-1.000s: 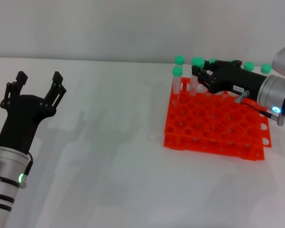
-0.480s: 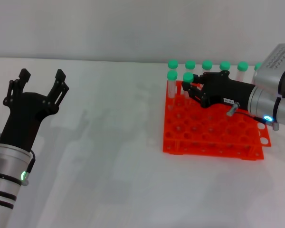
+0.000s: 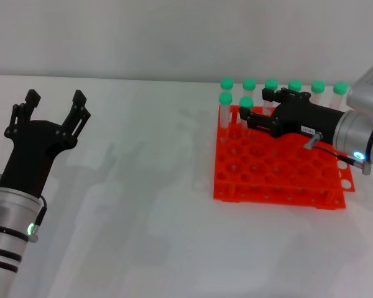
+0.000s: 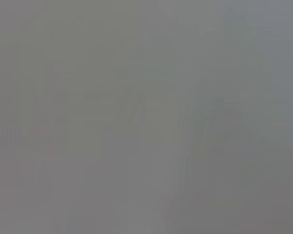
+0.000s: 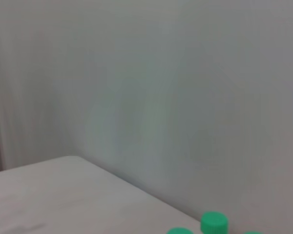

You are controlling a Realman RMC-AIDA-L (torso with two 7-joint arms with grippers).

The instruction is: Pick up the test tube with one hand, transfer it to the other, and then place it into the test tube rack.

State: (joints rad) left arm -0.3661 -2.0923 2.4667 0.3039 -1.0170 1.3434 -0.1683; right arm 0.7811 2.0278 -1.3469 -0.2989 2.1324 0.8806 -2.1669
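Fingers of the left gripper [image 3: 52, 104] stand spread wide apart, pointing up and away over the bare white table [image 3: 143, 186], with nothing between them. Its thick white arm, with black rings and a small green light, rises from the near left corner of the head view. The left wrist view shows only a flat grey field.

Toward the right of the table sits the orange rack [image 3: 280, 167], two tiers, a grid of round holes. A back row of green-capped tubes [image 3: 295, 87] stands upright along its far edge. In front of that row, at the rack's left end, two more tubes stand upright in holes: one at the corner [image 3: 225, 112] and the test tube [image 3: 246, 108] just beside it.

The right gripper [image 3: 258, 109] reaches in from the right, low over the rack's far rows, a white label on its black body and a blue light on the silver wrist. Its fingers are parted, their tips just beside the test tube; whether they touch it cannot be told. The right wrist view shows only wall, table edge and a few green caps [image 5: 214, 223].
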